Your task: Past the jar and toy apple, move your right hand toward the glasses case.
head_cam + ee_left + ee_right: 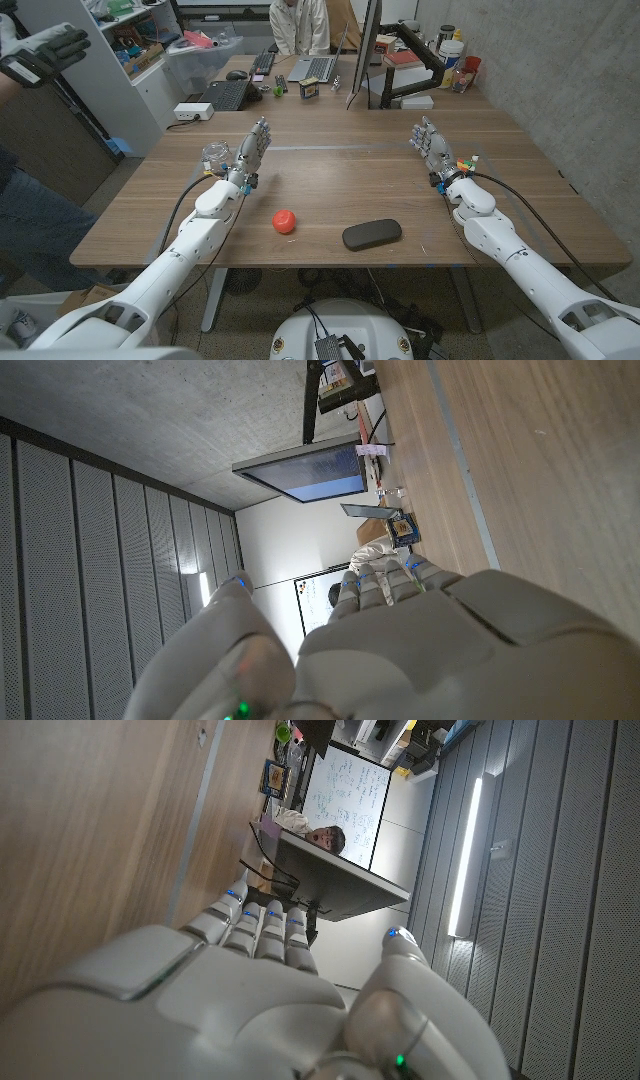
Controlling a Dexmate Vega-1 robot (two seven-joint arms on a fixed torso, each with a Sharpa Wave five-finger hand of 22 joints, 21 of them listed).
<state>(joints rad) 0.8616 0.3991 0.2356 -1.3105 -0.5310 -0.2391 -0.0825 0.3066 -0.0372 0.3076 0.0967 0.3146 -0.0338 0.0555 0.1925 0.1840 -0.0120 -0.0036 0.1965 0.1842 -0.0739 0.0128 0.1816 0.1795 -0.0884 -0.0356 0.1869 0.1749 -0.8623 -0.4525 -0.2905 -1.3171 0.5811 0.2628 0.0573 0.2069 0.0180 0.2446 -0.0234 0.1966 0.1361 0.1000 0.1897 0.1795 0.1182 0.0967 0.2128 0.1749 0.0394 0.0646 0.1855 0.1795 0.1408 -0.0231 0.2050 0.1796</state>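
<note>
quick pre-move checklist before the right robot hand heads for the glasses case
1. Right robot hand holds nothing, fingers apart: ok.
2. Glasses case in view on the table, nothing on it: ok.
3. Bare tabletop between right robot hand and case: ok.
4. Toy apple lies apart from the case, on its far side from the right robot hand: ok.
5. Left robot hand by the jar, away from the case: ok.
6. Whether the left robot hand touches the jar: cannot tell.

Red apple (285, 221), dark grey case (372, 234), clear jar (215, 157) by pale grey left hand (251, 153); brown woodgrain table (340, 170).
</note>
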